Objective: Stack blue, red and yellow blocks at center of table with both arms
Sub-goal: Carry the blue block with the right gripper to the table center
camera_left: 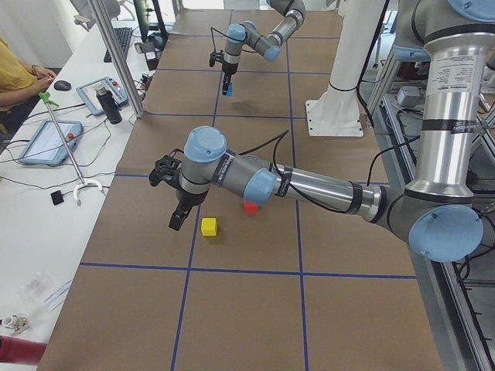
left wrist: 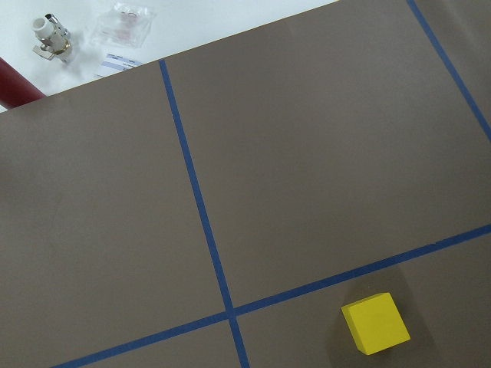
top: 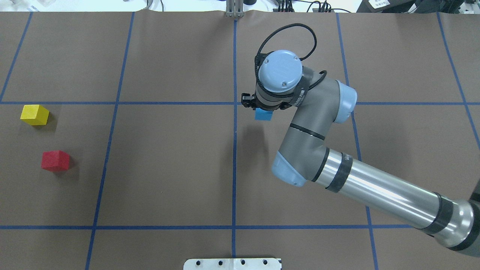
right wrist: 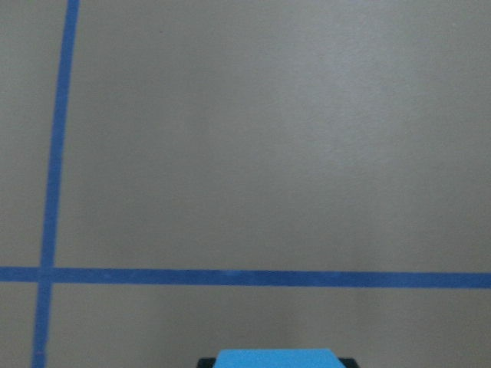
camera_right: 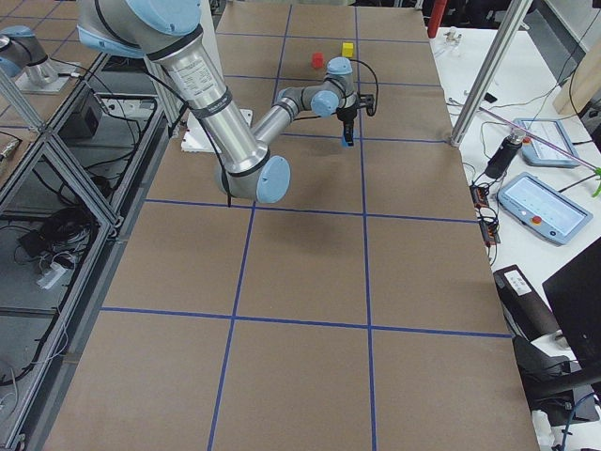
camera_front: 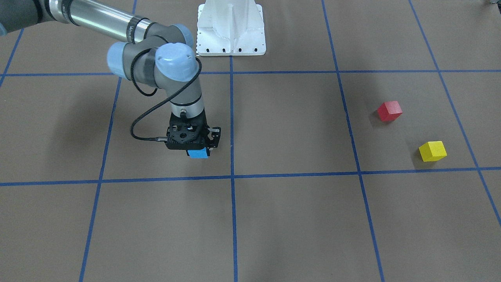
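Observation:
My right gripper (camera_front: 198, 150) is shut on the blue block (camera_front: 198, 153) and holds it above the table, just beside the centre tape line (top: 234, 150). The blue block also shows in the overhead view (top: 263, 115) and at the bottom of the right wrist view (right wrist: 276, 357). The red block (top: 55, 160) and the yellow block (top: 34, 114) lie on the table at my far left. My left gripper (camera_left: 178, 221) shows only in the exterior left view, hovering beside the yellow block (camera_left: 209, 226); I cannot tell whether it is open or shut. The left wrist view shows the yellow block (left wrist: 375, 323) below.
The white robot pedestal (camera_front: 231, 27) stands at the table's near-robot edge. Blue tape lines mark a grid on the brown table. A side bench with tablets (camera_left: 48, 141), a metal post (camera_left: 116, 54) and a seated operator flanks the far edge.

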### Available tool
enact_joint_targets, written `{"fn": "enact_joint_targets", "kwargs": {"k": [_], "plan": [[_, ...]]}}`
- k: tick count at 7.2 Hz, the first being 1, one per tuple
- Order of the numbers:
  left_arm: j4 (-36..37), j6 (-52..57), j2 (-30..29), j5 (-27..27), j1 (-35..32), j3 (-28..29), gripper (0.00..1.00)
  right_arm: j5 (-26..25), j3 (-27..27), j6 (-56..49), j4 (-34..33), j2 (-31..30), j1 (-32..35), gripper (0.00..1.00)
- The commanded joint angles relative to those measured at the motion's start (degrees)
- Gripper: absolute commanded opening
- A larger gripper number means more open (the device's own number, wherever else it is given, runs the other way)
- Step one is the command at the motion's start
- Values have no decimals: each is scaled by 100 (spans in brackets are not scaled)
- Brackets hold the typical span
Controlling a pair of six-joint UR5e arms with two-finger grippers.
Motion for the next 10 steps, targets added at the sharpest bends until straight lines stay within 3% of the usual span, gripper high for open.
{"fn": "enact_joint_targets", "kwargs": {"k": [1,3,4,5,6,10], "plan": [[-69,-6,0,0,0,29,100,-266,-417,247,-38,374,-377,24],[-79,3,9,0,0,55,100,-520,-417,404,-12,374,-605,44],[-79,3,9,0,0,64,100,-686,-426,414,75,374,-693,61],[-79,3,9,0,0,64,100,-792,-452,536,172,374,-773,89],[-79,3,17,0,0,64,100,-837,-461,650,260,374,-817,97],[-148,3,26,-9,0,55,100,-698,-190,599,209,374,-530,99]]}}
